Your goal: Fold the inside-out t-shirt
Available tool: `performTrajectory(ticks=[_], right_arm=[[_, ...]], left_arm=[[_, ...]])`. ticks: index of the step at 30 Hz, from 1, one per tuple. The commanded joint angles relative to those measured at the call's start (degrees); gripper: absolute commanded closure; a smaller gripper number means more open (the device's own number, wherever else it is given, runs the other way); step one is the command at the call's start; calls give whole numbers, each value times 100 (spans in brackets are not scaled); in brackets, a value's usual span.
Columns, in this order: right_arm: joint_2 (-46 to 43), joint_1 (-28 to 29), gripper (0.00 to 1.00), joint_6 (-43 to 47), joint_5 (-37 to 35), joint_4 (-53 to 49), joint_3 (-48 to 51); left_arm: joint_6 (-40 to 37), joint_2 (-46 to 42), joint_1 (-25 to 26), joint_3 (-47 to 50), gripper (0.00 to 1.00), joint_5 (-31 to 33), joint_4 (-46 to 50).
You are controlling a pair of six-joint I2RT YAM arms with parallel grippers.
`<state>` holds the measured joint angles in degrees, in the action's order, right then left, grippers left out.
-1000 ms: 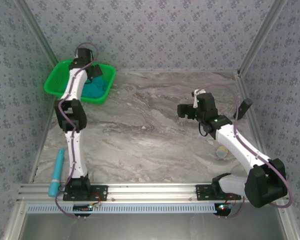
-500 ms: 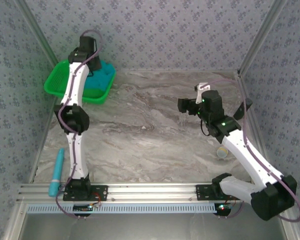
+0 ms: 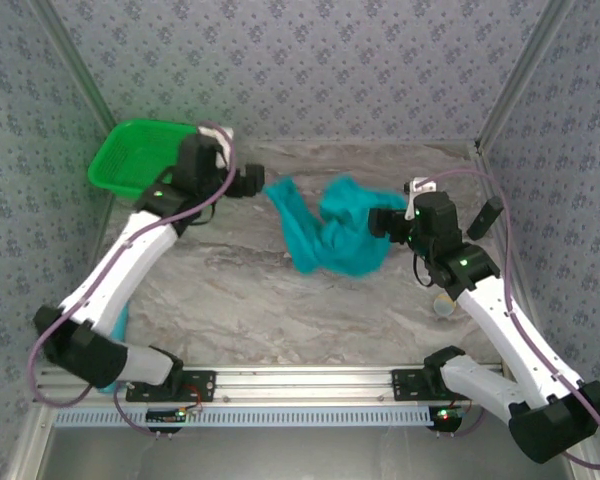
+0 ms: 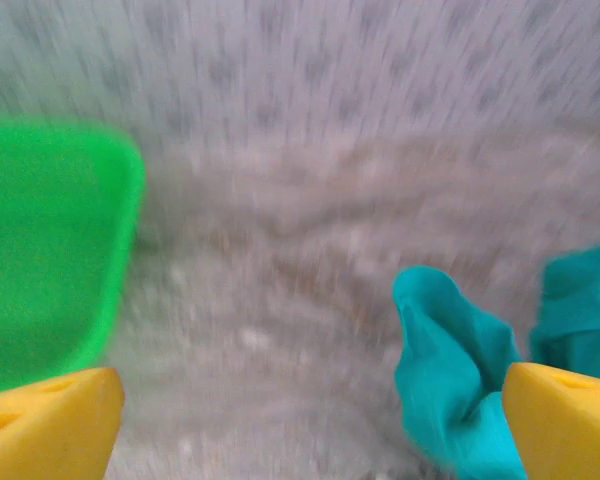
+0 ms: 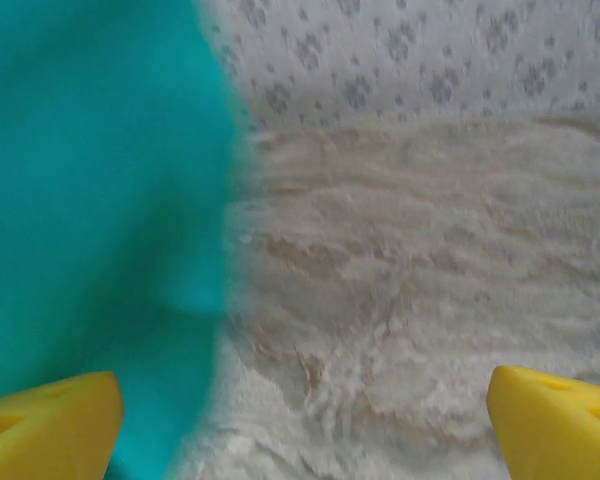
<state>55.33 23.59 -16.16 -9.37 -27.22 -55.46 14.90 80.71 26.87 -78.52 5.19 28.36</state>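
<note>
The inside-out t-shirt (image 3: pixel 332 236) is a crumpled teal bundle in mid-air over the middle of the table, between the two grippers. My left gripper (image 3: pixel 256 184) is open just left of the shirt's near corner. In the left wrist view the yellow fingers (image 4: pixel 50 422) stand wide apart around the left gripper (image 4: pixel 305 430), and a fold of the t-shirt (image 4: pixel 448 368) lies by the right finger. My right gripper (image 3: pixel 382 222) is open at the shirt's right edge. Its wrist view shows the right gripper (image 5: pixel 305 430) over bare table, with the t-shirt (image 5: pixel 90 200) at the left finger.
A green mesh basket (image 3: pixel 138 156) stands at the back left corner, also seen as the basket (image 4: pixel 50 240) in the left wrist view. A small pale cup (image 3: pixel 442 305) sits near the right arm. A teal tube (image 3: pixel 120 322) lies under the left arm. Patterned walls enclose the table.
The left arm swung from the basket out over the table. The t-shirt left the basket and is now in mid-air over the table, released. The right gripper moved up and slightly right.
</note>
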Motion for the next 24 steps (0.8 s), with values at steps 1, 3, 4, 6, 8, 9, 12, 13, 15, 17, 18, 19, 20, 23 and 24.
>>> performTrajectory(ticks=[1,3,4,6,8,9,12,13,15,17,18,19,20,23,24], right_arm=[[156,-22,7,-105,358,-977,-138],[356,-22,7,-146,324,-1369,-101],[442,-22,7,-224,248,-1519,-56],[548,-26,7,-369,284,-1830,68],[610,-23,7,-373,439,-2135,156],[640,-21,7,-411,511,-2242,235],[736,-23,10,-531,651,-2047,539],[786,-37,10,-652,642,-1994,593],[947,-172,11,-762,560,-1812,684],[1164,-395,15,-853,440,-1516,752],[1287,-536,17,-877,516,-1271,779],[1384,-637,20,-905,632,-1046,830],[1531,-755,26,-991,827,-791,867],[1879,-961,39,-1012,1165,-393,881],[1964,-987,43,-997,1184,-314,885]], left_arm=[[562,317,-19,632,7,-679,-207],[787,457,-8,987,11,-1448,-478],[845,508,20,1122,12,-1767,-602],[892,574,190,1384,12,-2103,-768],[867,559,462,1565,12,-2132,-792],[836,543,636,1634,12,-2140,-797],[762,566,1105,1704,8,-2055,-789],[761,600,1218,1682,8,-2076,-805],[735,686,1494,1613,8,-2100,-924],[694,813,1746,1508,8,-2137,-1060],[646,916,1874,1419,8,-2198,-1113],[596,1018,1990,1334,8,-2242,-1163],[528,1164,2135,1216,8,-2303,-1193],[397,1639,2514,795,6,-2515,-1234],[385,1812,2639,665,5,-2574,-1266]])
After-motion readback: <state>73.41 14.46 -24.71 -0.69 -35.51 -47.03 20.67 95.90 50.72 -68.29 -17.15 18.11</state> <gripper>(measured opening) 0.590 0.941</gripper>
